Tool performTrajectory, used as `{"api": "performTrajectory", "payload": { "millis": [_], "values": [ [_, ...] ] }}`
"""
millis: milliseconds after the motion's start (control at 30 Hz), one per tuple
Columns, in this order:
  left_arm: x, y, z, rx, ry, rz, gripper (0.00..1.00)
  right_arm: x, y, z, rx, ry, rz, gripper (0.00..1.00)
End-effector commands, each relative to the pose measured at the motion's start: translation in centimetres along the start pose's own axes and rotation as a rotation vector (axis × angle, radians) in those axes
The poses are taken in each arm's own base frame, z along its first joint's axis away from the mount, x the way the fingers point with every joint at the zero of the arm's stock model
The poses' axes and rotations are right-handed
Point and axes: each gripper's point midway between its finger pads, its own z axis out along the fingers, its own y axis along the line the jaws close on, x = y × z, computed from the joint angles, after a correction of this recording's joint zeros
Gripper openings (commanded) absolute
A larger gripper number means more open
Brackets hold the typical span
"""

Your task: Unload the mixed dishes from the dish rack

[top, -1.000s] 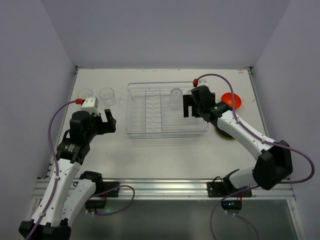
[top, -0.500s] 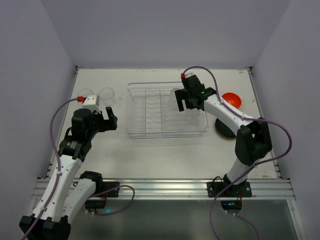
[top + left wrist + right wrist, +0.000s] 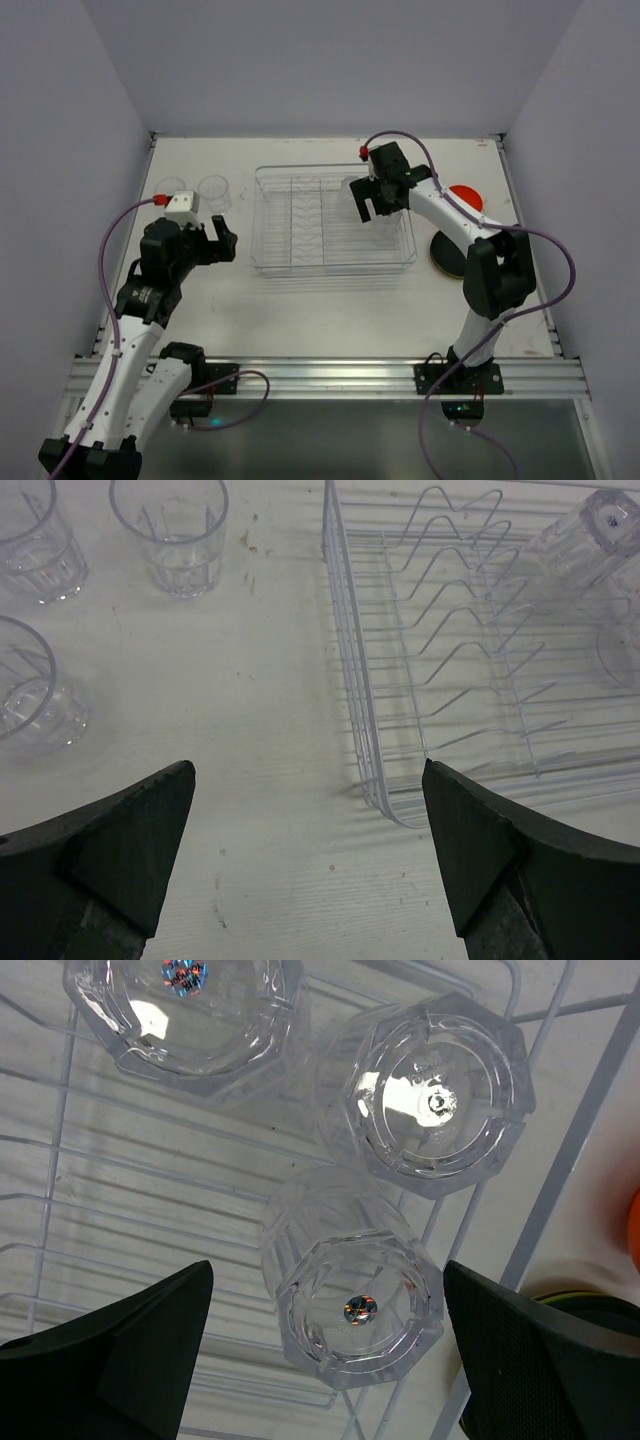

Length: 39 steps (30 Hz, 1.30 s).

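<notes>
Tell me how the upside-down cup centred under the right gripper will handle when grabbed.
The cup looks rigid, probably light: thin clear walls. Its glossy faceted sides could slip. Inverted on dish rack wires, it might tip.

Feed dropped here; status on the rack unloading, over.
Left end effector open beside dish rack. Right end effector open above three inverted cups inside. Three upright cups on table. Nothing blocking.

Orange bowl (image 3: 468, 194) half behind right arm (image 3: 440, 212)
</notes>
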Motion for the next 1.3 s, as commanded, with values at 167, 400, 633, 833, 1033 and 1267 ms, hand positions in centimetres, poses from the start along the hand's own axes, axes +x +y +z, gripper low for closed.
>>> {"api": "performTrajectory", "payload": {
  "millis": [167, 400, 633, 833, 1033, 1267],
  "values": [
    [-0.7, -1.4, 0.2, 0.067, -0.031, -0.004, 1.00, 1.4, 0.4, 0.4, -0.043, 0.064, -0.024, 0.98],
    [-0.8, -1.5, 0.1, 0.065, -0.036, 0.000, 1.00, 2.1, 0.8, 1.0, -0.062, 0.089, -0.016, 0.96],
    [-0.7, -1.5, 0.1, 0.065, -0.036, 0.000, 1.00, 2.8, 0.5, 1.6, -0.042, 0.112, -0.006, 0.91],
    [-0.8, -1.5, 0.1, 0.067, -0.039, -0.001, 1.00, 3.0, 1.0, 1.4, -0.065, 0.115, 0.006, 0.69],
    [-0.9, -1.5, 0.0, 0.067, -0.044, 0.001, 1.00, 3.6, 1.6, 1.2, -0.096, 0.126, 0.027, 0.50],
    [-1.1, -1.4, -0.3, 0.063, -0.059, 0.000, 1.00, 2.3, 2.8, -2.4, -0.177, 0.062, 0.094, 0.21]
  ]
}}
